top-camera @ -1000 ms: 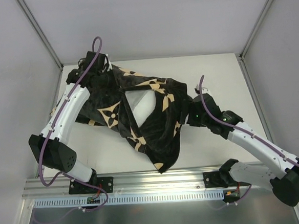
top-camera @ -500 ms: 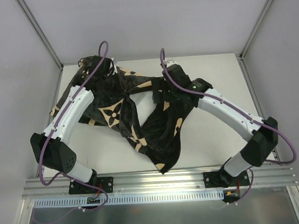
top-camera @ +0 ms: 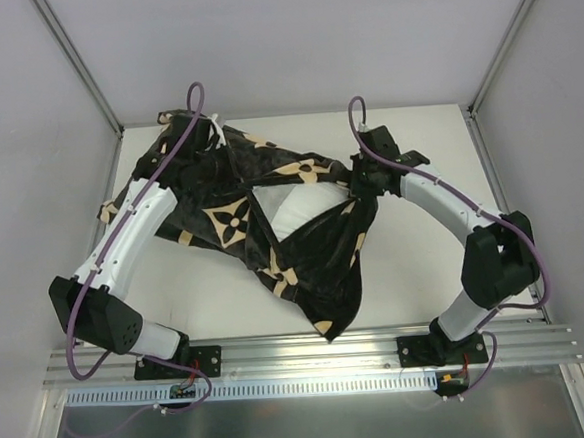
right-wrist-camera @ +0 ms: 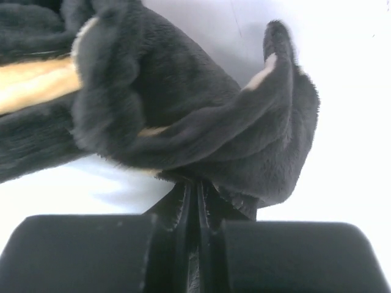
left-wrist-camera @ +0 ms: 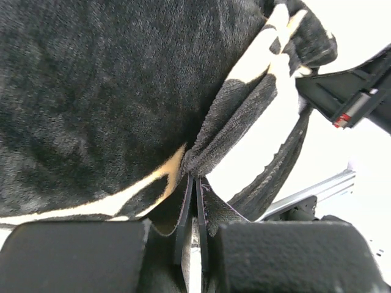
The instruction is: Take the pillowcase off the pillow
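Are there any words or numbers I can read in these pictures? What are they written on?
No words or numbers can be read anywhere.
The black velvety pillowcase has only tan flower and star shapes, with no letters that can be made out.
The plain white pillow shows no label in these views.

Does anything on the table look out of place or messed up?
The pillowcase is bunched and twisted, stretched between the left gripper and the right gripper, both shut on its fabric. A white patch of the pillow shows through a gap. One corner trails to the near edge of the table. Nothing looks torn.
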{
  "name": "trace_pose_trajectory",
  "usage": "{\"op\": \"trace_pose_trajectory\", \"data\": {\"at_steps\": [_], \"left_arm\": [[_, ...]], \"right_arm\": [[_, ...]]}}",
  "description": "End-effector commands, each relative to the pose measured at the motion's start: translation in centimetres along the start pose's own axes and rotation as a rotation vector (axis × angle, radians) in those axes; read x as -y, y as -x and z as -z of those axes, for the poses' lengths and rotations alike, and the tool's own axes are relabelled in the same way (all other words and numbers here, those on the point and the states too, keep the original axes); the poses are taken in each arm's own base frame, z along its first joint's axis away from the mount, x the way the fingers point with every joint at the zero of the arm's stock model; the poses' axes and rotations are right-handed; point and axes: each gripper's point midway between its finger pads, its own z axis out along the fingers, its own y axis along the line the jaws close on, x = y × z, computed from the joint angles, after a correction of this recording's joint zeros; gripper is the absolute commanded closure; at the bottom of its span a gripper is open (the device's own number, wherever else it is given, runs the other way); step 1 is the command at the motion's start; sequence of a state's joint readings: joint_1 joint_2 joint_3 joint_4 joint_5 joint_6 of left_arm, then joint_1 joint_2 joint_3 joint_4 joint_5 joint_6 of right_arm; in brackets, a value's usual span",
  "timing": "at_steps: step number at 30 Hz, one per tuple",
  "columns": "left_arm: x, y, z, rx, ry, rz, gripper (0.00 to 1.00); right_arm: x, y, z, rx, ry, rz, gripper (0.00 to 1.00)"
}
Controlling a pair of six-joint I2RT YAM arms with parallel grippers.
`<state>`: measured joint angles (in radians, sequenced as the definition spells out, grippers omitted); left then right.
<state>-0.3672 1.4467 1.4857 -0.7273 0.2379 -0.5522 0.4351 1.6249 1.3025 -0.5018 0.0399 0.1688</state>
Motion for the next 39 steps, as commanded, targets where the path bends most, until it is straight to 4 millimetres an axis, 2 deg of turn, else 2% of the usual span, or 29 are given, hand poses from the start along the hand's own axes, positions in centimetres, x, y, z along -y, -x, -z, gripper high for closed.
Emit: {"op": "trace_pose_trajectory", "data": {"at_steps": [1, 4, 5, 7, 8, 11, 13, 15, 16, 17, 18, 19, 20, 21, 23, 26, 29, 30, 31, 33, 35, 39], "left_arm": [[-0.6, 1.0, 3.4, 0.093, 0.016, 0.007, 1.00], [-1.1, 1.8, 4.1, 0.127, 0.029, 0.016, 1.00], [-1.2, 2.0, 4.3, 0.134, 0.030, 0.018, 1.00], [-1.2, 2.5, 4.5, 0.145, 0.035, 0.015, 1.00], [-1.2, 2.6, 4.4, 0.143, 0.036, 0.016, 1.00], [-0.8, 2.8, 3.7, 0.123, 0.026, 0.021, 1.00], [-0.8, 2.5, 2.3, 0.088, 0.038, 0.002, 1.00], [0.6, 1.9, 1.6, 0.059, 0.015, -0.060, 1.00], [1.0, 1.6, 0.9, 0.036, 0.017, -0.081, 0.95], [2.5, 1.2, 1.1, 0.031, 0.010, -0.127, 0.87], [3.0, 1.0, 0.9, 0.026, 0.025, -0.166, 0.79], [3.5, 1.1, 1.2, 0.036, 0.040, -0.195, 0.68], [4.7, 1.3, 2.3, 0.067, 0.059, -0.255, 0.51], [5.3, 1.2, 2.8, 0.075, 0.063, -0.281, 0.44], [6.3, 1.8, 4.4, 0.117, 0.077, -0.326, 0.35], [7.9, 1.2, 5.6, 0.149, 0.084, -0.377, 0.35], [10.6, -1.5, 5.3, 0.115, 0.034, -0.450, 0.39], [11.2, -2.4, 4.6, 0.090, 0.031, -0.470, 0.44], [12.5, -4.1, 4.4, 0.054, -0.006, -0.504, 0.46], [13.9, -6.2, 3.4, -0.009, -0.050, -0.523, 0.51], [14.6, -9.1, 1.4, -0.106, -0.068, -0.547, 0.52], [14.2, -11.3, -2.3, -0.205, -0.025, -0.527, 0.52]], "right_arm": [[5.8, -3.0, -0.8, -0.061, -0.154, -0.065, 0.99], [5.3, -4.5, -1.9, -0.064, -0.102, -0.119, 0.99], [5.5, -6.3, -2.2, -0.088, -0.095, -0.155, 0.99], [4.6, -6.9, -2.5, -0.078, -0.035, -0.185, 0.99], [4.7, -8.5, -2.7, -0.108, -0.024, -0.212, 0.99], [3.0, -9.9, -2.2, -0.098, 0.063, -0.229, 0.99], [0.4, -10.1, -1.4, -0.073, 0.152, -0.204, 0.99], [-1.5, -9.6, -0.2, -0.037, 0.204, -0.189, 0.99], [-2.7, -9.8, 0.4, -0.039, 0.230, -0.166, 0.99], [-3.3, -9.6, 0.7, -0.033, 0.244, -0.163, 0.99], [-4.0, -9.1, 1.4, -0.023, 0.265, -0.170, 0.99], [-4.3, -8.8, 1.7, -0.018, 0.277, -0.176, 0.99], [-4.5, -8.2, 2.3, 0.002, 0.291, -0.181, 0.99], [-4.7, -8.0, 2.6, 0.011, 0.298, -0.179, 0.99], [-4.8, -7.6, 3.1, 0.022, 0.308, -0.183, 0.99], [-5.0, -7.0, 3.9, 0.041, 0.323, -0.204, 0.99], [-5.0, -6.6, 4.3, 0.053, 0.331, -0.220, 0.99], [-4.9, -6.6, 4.3, 0.051, 0.333, -0.224, 0.99], [-4.7, -6.4, 4.4, 0.053, 0.333, -0.230, 0.99], [-4.5, -6.5, 4.4, 0.049, 0.336, -0.241, 0.99], [-3.9, -6.4, 4.5, 0.054, 0.331, -0.261, 0.99], [-3.1, -6.6, 4.7, 0.060, 0.332, -0.277, 0.99]]}}
